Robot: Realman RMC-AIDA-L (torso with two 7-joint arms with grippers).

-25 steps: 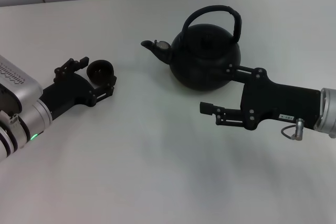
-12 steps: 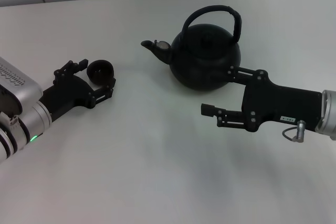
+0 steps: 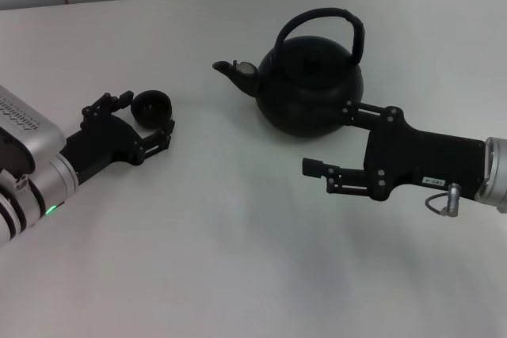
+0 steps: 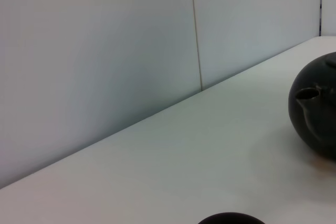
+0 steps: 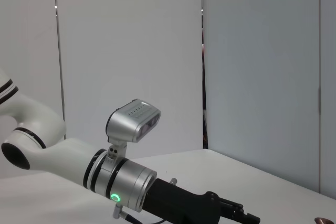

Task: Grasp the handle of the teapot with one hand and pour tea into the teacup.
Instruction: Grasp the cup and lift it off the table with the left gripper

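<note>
We see the teapot (image 3: pixel 310 89) upright on the white counter (image 3: pixel 238 235), its spout aimed toward our left side and its handle (image 3: pixel 325 25) arching over the lid along that same spout-to-back line. Our right claw (image 3: pixel 333 138) hovers just in front of the pot, fingers spread wide, one touching or nearly touching the belly, holding nothing. Over on the left, our left claw (image 3: pixel 146 119) brackets the teacup (image 3: pixel 150 105) with fingers apart, and we can't tell whether they press it.
</note>
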